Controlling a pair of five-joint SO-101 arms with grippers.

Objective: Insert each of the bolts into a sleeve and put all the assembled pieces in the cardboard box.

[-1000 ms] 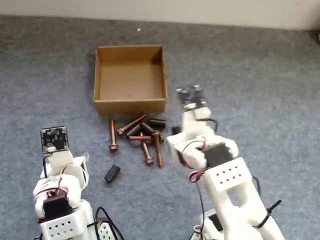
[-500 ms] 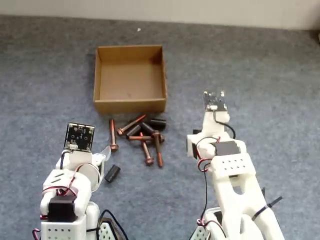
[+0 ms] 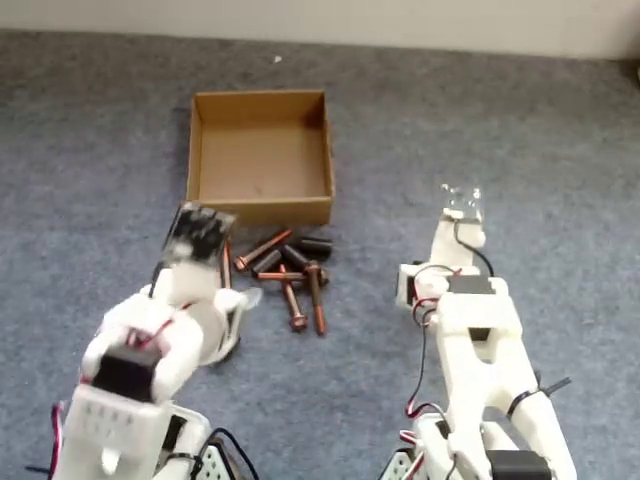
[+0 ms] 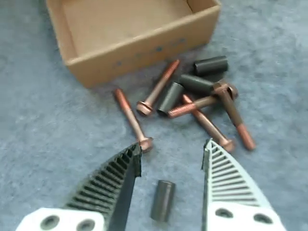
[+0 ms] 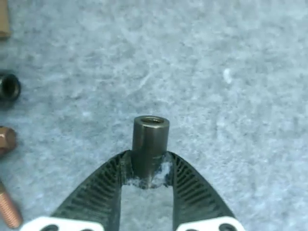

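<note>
Two grippers differ: the left gripper (image 4: 171, 154) is partly open above a loose sleeve (image 4: 162, 199) lying untouched on the table, with the bolts (image 4: 131, 118) just ahead and the cardboard box (image 4: 144, 52) beyond them. The right gripper (image 5: 148, 166) is clenched on a dark sleeve (image 5: 150, 139), whose near end is hidden between its fingers.

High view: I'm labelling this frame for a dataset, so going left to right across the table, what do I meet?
Left arm → pile of bolts and sleeves → right arm, whose claw grips a sleeve. The cardboard box overlaps the pile, so it is left out.
</note>
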